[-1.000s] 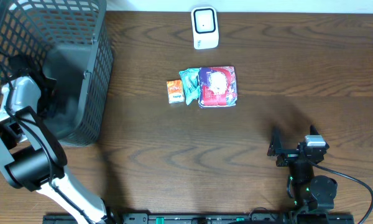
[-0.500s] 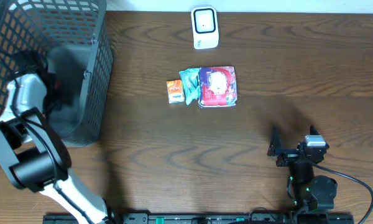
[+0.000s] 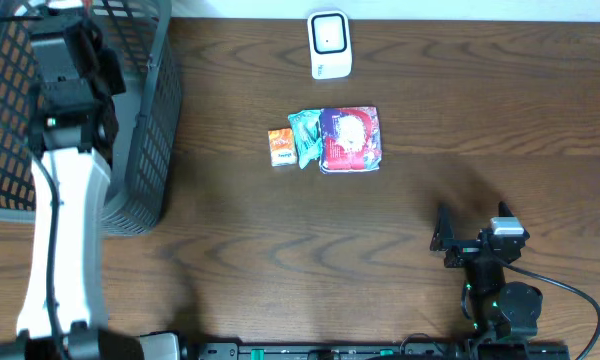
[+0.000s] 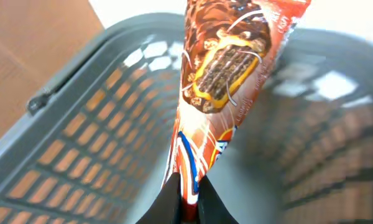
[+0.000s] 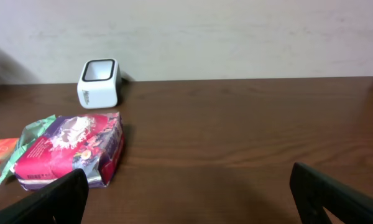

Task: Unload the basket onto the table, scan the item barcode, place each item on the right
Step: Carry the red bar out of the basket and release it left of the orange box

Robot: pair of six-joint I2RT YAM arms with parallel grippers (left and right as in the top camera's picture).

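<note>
In the left wrist view my left gripper (image 4: 188,205) is shut on the bottom seam of the item, a red snack packet (image 4: 227,62) printed with a chocolate biscuit. The packet hangs over the grey mesh basket (image 4: 81,124). No barcode shows on the side facing this camera. From overhead, the left arm reaches over the basket (image 3: 150,150) with the left gripper (image 3: 70,35) high above it, and the arm hides the packet. The white scanner (image 3: 330,45) stands at the table's far edge, also in the right wrist view (image 5: 99,83). My right gripper (image 3: 443,240) rests open near the front right, its jaws (image 5: 193,199) wide apart over bare wood.
Three more packets lie together mid-table: an orange one (image 3: 281,147), a green one (image 3: 305,137) and a magenta bag (image 3: 350,140). The magenta bag (image 5: 68,149) lies ahead and left of the right gripper. A pale wall runs behind the table.
The left arm has risen from inside the basket to above its far rim, carrying the red packet. The right arm and the table items have not moved.
</note>
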